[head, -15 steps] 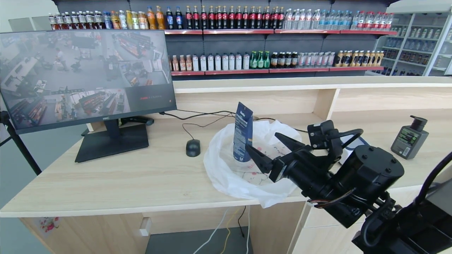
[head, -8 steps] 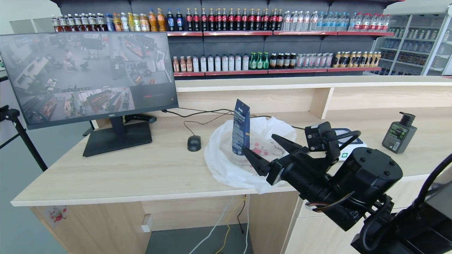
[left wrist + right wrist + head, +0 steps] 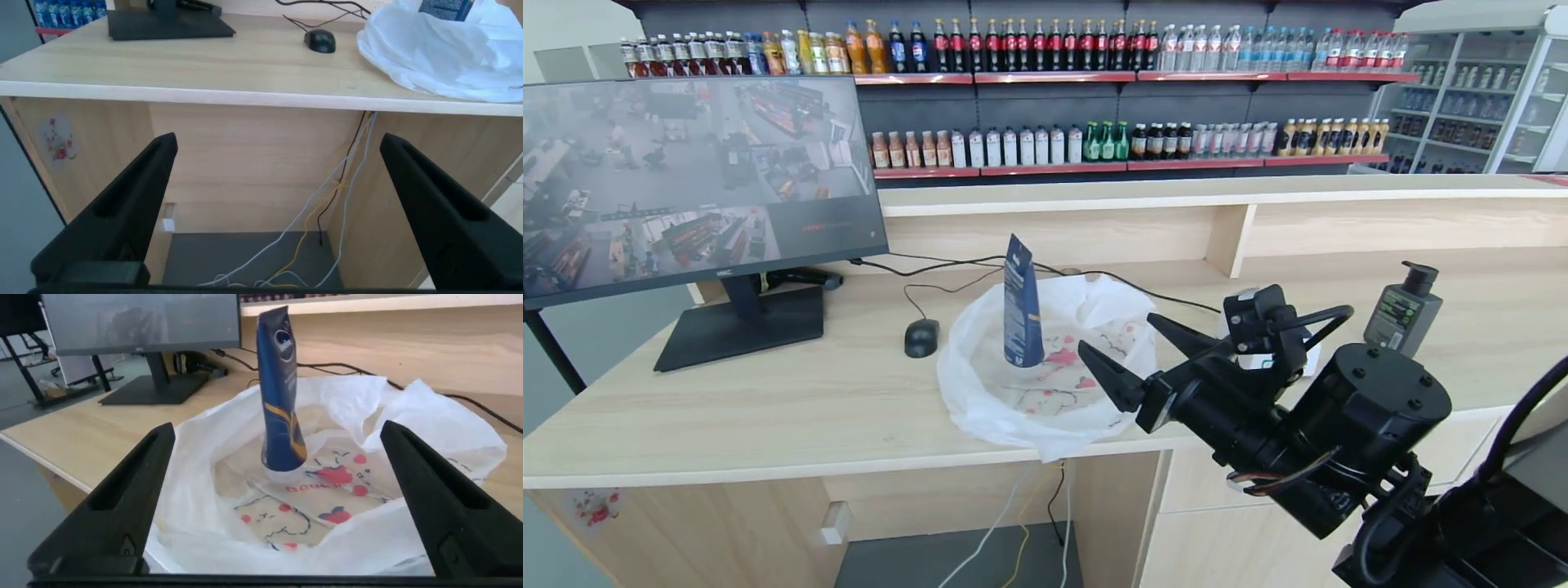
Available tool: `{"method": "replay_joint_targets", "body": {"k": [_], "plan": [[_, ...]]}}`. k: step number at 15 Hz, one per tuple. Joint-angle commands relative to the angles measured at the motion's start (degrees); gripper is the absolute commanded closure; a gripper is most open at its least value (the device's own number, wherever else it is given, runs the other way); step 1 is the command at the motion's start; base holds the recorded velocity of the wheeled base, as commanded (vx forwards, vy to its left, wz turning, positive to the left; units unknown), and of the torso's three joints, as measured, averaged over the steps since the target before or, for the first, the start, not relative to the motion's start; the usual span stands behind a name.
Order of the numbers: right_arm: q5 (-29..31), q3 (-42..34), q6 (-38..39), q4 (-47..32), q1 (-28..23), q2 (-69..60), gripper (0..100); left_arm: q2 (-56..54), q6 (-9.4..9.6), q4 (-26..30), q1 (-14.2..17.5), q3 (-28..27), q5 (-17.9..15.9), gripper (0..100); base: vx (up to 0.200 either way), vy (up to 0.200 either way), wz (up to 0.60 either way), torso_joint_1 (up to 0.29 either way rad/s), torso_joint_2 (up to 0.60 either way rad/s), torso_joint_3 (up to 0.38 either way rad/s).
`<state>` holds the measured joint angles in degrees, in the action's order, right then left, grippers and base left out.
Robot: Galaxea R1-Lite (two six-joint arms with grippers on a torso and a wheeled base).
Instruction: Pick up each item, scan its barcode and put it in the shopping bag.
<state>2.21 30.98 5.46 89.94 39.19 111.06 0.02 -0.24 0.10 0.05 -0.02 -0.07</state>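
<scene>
Behind the counter run long shelves (image 3: 1045, 77) full of drink bottles. On the wooden tabletop (image 3: 768, 408) stand a monitor (image 3: 686, 180) and a mouse (image 3: 920, 337). Beside the mouse lies the white shopping bag (image 3: 968, 400), spread open. A blue tube (image 3: 1021, 306) stands upright inside it, on its cap.

The right hand (image 3: 1116, 332) hovers over the near edge of the bag, its fingers wide apart and holding nothing. The left hand (image 3: 278, 143) is also wide and empty, low in front of the tabletop's edge.

The tube seems to be finished. A dark pump bottle (image 3: 1401, 314) stands on the tabletop, well apart from the bag on the robot's right side, so I judge it is the next item. The right hand should go to it and close on its body without tipping it. Where the scanner is, I cannot tell.
</scene>
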Motion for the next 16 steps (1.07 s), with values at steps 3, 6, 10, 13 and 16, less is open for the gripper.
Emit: {"method": "replay_joint_targets", "body": {"k": [3, 6, 10, 13, 16], "plan": [[-0.01, -0.04, 0.08, 0.06, 1.50, 0.13, 0, -0.02, -0.02, -0.01, -0.05, -0.06, -0.01, 0, 0.000, -0.200, 0.00, 0.002, 0.00, 0.002], [0.08, -0.57, 0.34, 0.06, 1.50, -0.05, 0, -0.02, -0.11, -0.01, 0.04, -0.06, -0.01, 0, 0.000, -0.200, -0.40, -0.001, 0.00, 0.001], [0.08, -0.21, 0.34, 0.06, 2.99, 0.13, 0, -0.02, -0.11, -0.01, 0.04, -0.06, -0.01, 0, 0.000, -0.200, 0.00, 0.001, 0.00, 0.002], [0.08, -0.04, 0.43, 0.06, 2.91, -0.05, 0, -0.02, -0.11, -0.01, -0.05, -0.06, -0.01, 0, 0.000, -0.200, 0.00, 0.006, 0.00, 0.001], [0.08, 0.31, 0.43, 0.06, 2.73, 0.13, 0, -0.02, -0.11, -0.01, -0.05, 0.02, -0.01, 0, 0.000, -0.200, 0.00, 0.001, 0.00, -0.002]]}}
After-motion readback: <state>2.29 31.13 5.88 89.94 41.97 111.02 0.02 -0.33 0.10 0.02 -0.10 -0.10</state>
